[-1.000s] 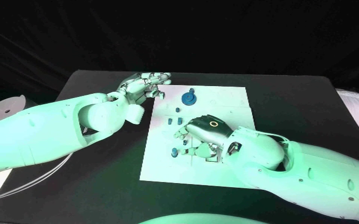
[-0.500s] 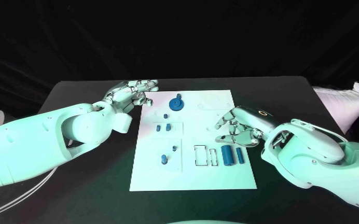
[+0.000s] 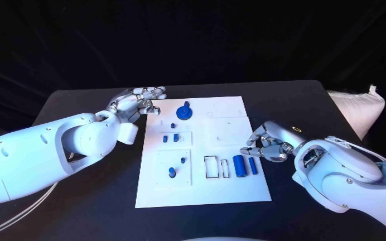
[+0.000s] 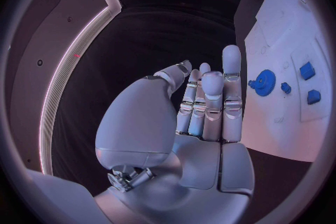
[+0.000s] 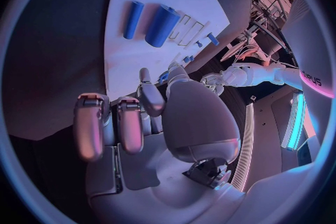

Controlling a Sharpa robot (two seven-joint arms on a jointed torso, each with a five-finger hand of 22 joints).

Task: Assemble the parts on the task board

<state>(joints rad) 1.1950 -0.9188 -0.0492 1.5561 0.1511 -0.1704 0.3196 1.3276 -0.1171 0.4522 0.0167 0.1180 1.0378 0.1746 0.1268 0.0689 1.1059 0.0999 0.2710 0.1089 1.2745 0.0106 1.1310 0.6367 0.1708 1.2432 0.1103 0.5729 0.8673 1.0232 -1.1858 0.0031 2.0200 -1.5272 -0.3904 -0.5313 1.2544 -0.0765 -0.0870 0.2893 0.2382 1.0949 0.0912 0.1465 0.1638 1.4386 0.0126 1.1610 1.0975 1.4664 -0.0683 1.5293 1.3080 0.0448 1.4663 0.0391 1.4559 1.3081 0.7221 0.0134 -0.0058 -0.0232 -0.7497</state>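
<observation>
The white task board (image 3: 229,192) lies mid-table. On it a blue gear (image 3: 184,111) sits near the far edge, with small blue parts (image 3: 170,138) below it and two more (image 3: 171,171) lower left. Two blue cylinders (image 3: 240,166) lie side by side near the right edge. My left hand (image 3: 135,101) hovers by the board's far left corner, fingers straight and holding nothing. My right hand (image 3: 269,144) hovers at the board's right edge beside the cylinders, fingers curled in with nothing in them. The right wrist view shows the cylinders (image 5: 162,25) beyond those fingers (image 5: 91,130). The left wrist view shows the gear (image 4: 265,81).
The black table (image 3: 88,191) surrounds the board on all sides. A pale sack (image 3: 354,107) sits off the table's right edge. Outlined slots (image 3: 217,167) on the board lie just left of the cylinders.
The camera has shifted. My right hand has drawn back from over the board's middle to its right edge, uncovering the two cylinders. The left hand stays near the far left corner.
</observation>
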